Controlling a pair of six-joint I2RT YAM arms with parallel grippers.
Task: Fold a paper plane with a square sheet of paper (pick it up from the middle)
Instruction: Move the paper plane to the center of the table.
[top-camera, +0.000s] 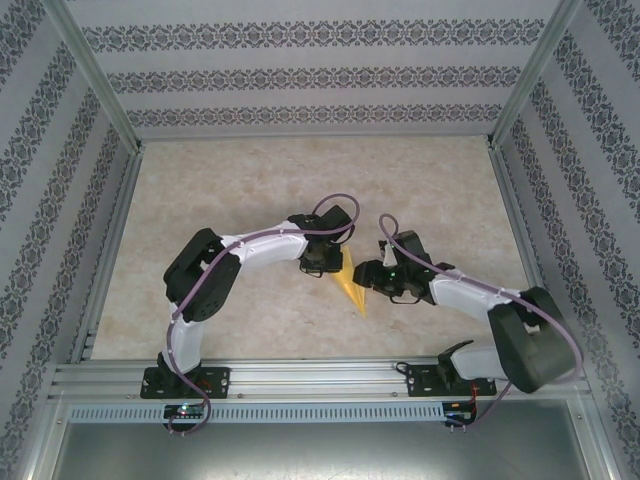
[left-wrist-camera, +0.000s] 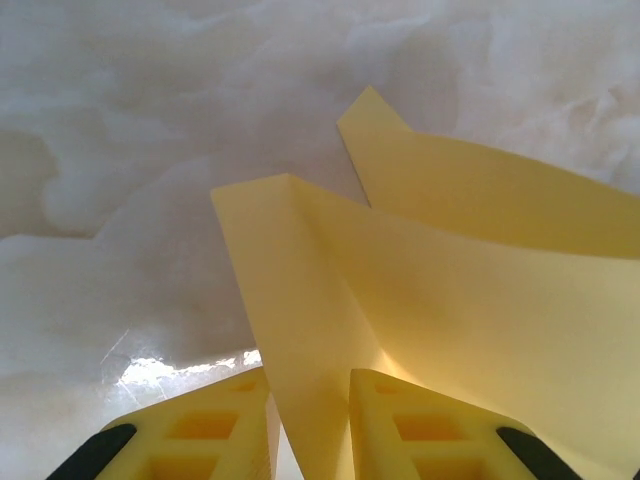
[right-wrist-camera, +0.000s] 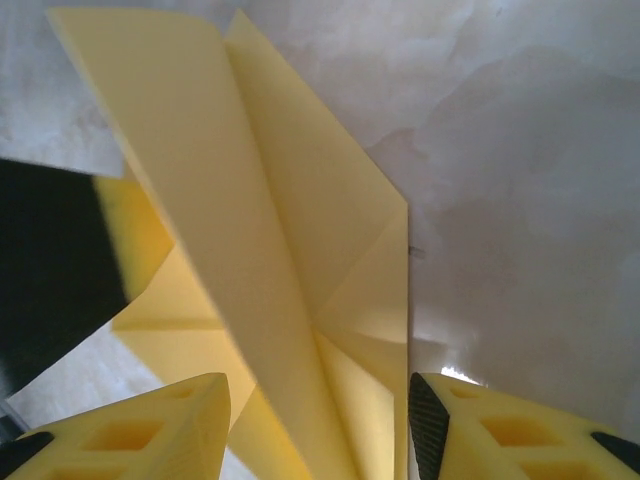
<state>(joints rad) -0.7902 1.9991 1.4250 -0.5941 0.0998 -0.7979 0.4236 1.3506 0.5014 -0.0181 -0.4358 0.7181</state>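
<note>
In the left wrist view the left fingers (left-wrist-camera: 420, 435) are cut off by the bottom edge. The paper plane (left-wrist-camera: 450, 300) runs off the right side, and whether they pinch it cannot be told. In the right wrist view the right fingers (right-wrist-camera: 150, 425) are cropped the same way, and a blurred black-and-yellow shape (right-wrist-camera: 70, 260) is cut by the left edge. From above, the plane's far end lies hidden under the left wrist (top-camera: 325, 250).
</note>
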